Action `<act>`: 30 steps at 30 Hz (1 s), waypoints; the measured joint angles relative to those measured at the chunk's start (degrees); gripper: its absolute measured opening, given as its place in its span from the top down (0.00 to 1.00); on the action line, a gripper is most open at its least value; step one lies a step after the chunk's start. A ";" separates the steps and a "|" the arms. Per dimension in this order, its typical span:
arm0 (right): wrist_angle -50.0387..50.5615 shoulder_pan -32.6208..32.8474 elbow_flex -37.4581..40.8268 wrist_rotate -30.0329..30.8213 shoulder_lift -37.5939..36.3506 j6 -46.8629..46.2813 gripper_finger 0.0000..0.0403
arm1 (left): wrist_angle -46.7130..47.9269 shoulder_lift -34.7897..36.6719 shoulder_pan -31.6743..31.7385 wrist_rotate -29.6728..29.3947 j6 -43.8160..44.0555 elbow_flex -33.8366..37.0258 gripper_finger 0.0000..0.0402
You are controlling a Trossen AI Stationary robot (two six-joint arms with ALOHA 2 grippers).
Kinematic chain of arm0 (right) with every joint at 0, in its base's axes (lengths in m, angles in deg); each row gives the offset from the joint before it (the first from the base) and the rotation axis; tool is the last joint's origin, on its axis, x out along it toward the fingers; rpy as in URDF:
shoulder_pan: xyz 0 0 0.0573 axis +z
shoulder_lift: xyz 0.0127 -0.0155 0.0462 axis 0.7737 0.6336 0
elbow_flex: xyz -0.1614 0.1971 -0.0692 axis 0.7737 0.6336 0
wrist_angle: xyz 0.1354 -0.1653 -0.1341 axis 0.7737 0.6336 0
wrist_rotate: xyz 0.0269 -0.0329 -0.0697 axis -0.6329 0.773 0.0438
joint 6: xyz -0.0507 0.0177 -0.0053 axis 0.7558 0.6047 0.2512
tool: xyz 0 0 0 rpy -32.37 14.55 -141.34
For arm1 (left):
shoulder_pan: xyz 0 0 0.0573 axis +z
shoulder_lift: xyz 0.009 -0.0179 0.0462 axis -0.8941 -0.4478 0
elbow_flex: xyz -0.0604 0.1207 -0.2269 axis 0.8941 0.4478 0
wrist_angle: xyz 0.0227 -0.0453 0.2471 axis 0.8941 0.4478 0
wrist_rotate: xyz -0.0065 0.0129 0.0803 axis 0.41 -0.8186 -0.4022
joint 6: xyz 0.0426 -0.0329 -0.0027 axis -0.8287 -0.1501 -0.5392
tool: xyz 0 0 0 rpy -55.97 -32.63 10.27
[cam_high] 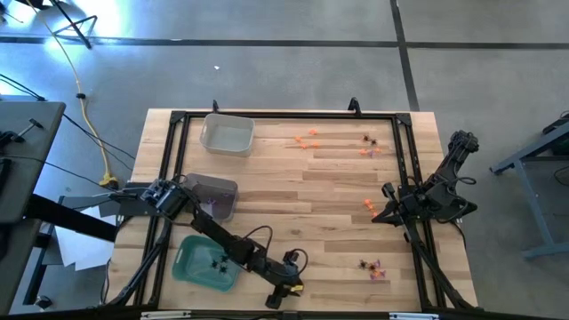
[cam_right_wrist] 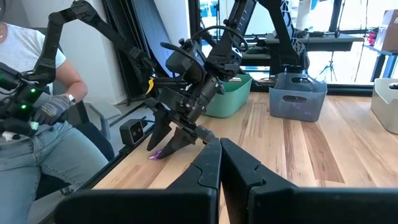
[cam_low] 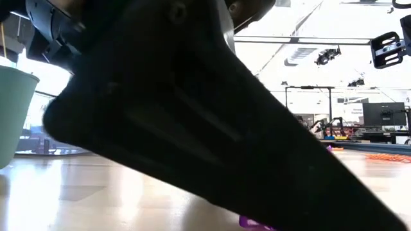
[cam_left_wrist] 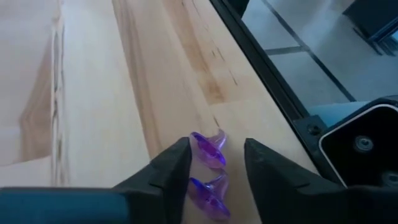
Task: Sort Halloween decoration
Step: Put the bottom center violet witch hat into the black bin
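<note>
**Left arm poised at a purple trinket at the counter's near edge**

A purple trinket (cam_left_wrist: pixel 208 149) lies on the wooden counter (cam_left_wrist: pixel 93 93) close to its black edge rail, with a second purple piece (cam_left_wrist: pixel 208 196) just beside it, nearer the wrist. The left gripper (cam_left_wrist: pixel 214 165) straddles them, its fingers (cam_left_wrist: pixel 171 168) apart and not yet touching either piece. In the high view this gripper (cam_high: pixel 286 289) is at the near edge, past the green tray (cam_high: pixel 206 264), which already holds a few dark pieces. Other trinkets are scattered well apart: orange ones (cam_high: pixel 307 139) toward the far side and a mixed cluster (cam_high: pixel 372 266) nearer the right arm.

The step in hand looks like a pick of a purple piece; the next move likely calls for closing on one only, then carrying it to a tray.

The right gripper (cam_right_wrist: pixel 221 165) waits at the counter's right side, fingers together. The low view is mostly blocked by a dark arm, and which tray takes purple cannot be told.
</note>
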 joint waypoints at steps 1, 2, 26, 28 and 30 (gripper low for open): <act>0.00 -0.01 0.01 0.00 0.00 0.00 1.00 | 0.26 0.00 0.00 -0.17 0.00 -0.02 0.68; 0.00 0.00 0.01 0.00 0.00 0.00 1.00 | 0.42 0.00 0.01 -0.35 -0.02 -0.02 0.71; 0.00 -0.02 0.01 0.00 0.00 0.01 1.00 | 2.24 0.20 0.36 -4.98 -2.92 0.17 0.99; 0.00 -0.02 0.01 0.00 0.00 0.01 1.00 | 2.23 0.44 0.45 -5.00 -2.93 0.20 0.99; 0.00 -0.01 -0.01 0.00 0.01 -0.01 1.00 | 2.23 0.50 0.59 -4.98 -2.96 0.22 0.99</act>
